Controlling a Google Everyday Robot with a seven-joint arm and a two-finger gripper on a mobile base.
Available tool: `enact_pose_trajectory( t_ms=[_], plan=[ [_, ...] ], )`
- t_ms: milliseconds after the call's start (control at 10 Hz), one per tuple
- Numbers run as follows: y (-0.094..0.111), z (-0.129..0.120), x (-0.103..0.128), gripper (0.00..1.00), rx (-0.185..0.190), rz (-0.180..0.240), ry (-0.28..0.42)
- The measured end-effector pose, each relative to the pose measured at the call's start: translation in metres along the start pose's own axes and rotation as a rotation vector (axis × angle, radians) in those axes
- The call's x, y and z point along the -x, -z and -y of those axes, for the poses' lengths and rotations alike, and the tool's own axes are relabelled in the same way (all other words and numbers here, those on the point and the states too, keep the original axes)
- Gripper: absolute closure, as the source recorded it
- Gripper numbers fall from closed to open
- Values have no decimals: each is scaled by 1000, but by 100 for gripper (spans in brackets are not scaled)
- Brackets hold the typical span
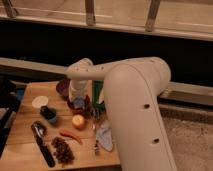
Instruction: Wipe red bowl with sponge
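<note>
A dark red bowl stands on the wooden table, just right of its middle. A bluish sponge seems to be held in my gripper above the bowl. My gripper hangs from the white arm and points straight down onto the bowl. The wrist hides the bowl's back rim. A second dark reddish bowl stands behind it to the left, partly hidden by the wrist.
On the table are a white disc, a dark blue cup, an orange, a red chili, grapes, a black-handled tool, a green bag, a fork and a pale cloth. A dark wall runs behind.
</note>
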Motion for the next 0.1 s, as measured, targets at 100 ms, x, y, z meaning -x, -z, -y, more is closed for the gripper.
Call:
enact_pose_trajectory(
  t_ms=[100],
  plan=[
    [4,10,3,90,-8,10,-15]
  ],
)
